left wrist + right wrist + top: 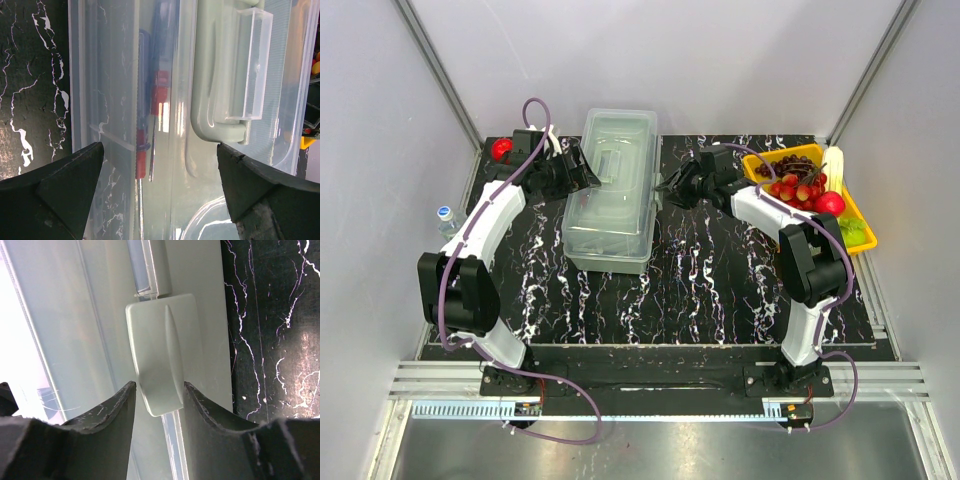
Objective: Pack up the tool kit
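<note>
Item: toolbox [610, 190], a long rectangular box of translucent pale grey-green plastic with rounded corners. It stands lid up at the far centre of the table [720, 290], with one end reaching the far edge.

The lid is smooth and glossy. It carries a moulded opaque grey-green handle [215, 100] with a clear rectangular block [250, 65] over it. Slim hand tools [159, 90] with red and blue handles show blurred through the plastic.

The latch [165, 350] is a matt grey-green tab with a raised centre rib and a rounded lower end.

Left pincer [575, 172] [160, 150]: black wedge-shaped fingers spread wide above the lid, holding nothing.

Right pincer [672, 188] [158, 387]: rough black fingers closed against both sides of the latch's lower end.

Surface: the table top is black with white marble veining, flat and slightly glossy.

Surroundings: plain pale walls framed with aluminium rails. A yellow tray [861, 222] of fruit sits at the far right, well apart from the toolbox. A small clear bottle [445, 216] stands off the left edge.
</note>
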Tool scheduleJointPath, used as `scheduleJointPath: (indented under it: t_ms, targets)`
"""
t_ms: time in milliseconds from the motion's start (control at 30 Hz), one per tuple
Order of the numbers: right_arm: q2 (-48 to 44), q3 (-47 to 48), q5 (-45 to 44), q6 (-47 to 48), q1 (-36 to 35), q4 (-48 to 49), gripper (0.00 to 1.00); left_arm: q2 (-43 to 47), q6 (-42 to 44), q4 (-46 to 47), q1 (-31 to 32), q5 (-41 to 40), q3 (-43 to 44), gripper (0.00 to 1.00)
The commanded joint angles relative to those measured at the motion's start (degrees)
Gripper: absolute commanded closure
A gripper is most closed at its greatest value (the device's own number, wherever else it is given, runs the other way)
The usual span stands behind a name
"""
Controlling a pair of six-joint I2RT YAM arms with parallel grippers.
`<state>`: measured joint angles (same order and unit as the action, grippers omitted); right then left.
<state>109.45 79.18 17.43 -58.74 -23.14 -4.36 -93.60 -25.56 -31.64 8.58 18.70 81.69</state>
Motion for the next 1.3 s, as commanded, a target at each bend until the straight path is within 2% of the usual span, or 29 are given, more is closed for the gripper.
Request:
scheduleJointPath:
  t_ms: [0, 233, 333, 433, 667, 933, 1033, 1267]
  targets:
    - [-3.6, 1.8, 2.2, -0.8, -1.9, 3.8, 0.52, -4.6, 2.5, -5.4, 0.2, -6.6, -3.5, 0.04]
    - [-4.8, -0.2, 4.5, -2.5, -1.9, 11.3, 0.53, -4.5, 2.6, -5.5, 0.2, -6.8, -3.5, 0.04]
    - [-5.0, 0.8, 2.6, -0.7, -1.9, 7.9, 0.53, -4.6, 2.6, -5.4, 0.2, -6.9, -3.6, 0.03]
    - [-4.3, 0.2, -1.2, 1.0, -1.9, 3.0, 0.48, -4.7, 2.6, -5.4, 0.2, -6.8, -3.4, 0.04]
    - [-2.6, -2.4, -2.9, 2.9, -1.2, 3.0, 0.35, -4.7, 2.8, -5.5, 0.1, -7.0, -3.6, 0.04]
    - [-2.4, -4.7, 0.6, 2.9, -0.7, 12.3, 0.22, -4.7, 2.9, -5.8, 0.1, -7.2, -3.0, 0.04]
    - [-3.4, -5.9, -0.1, 2.0, -0.3, 13.6, 0.24, -4.8, 3.1, -6.0, 0.2, -7.4, -2.9, 0.04]
    - [-6.0, -11.9, -3.0, -1.6, 1.9, 18.1, 0.37, -5.0, 3.1, -6.0, 0.2, -7.4, -2.9, 0.04]
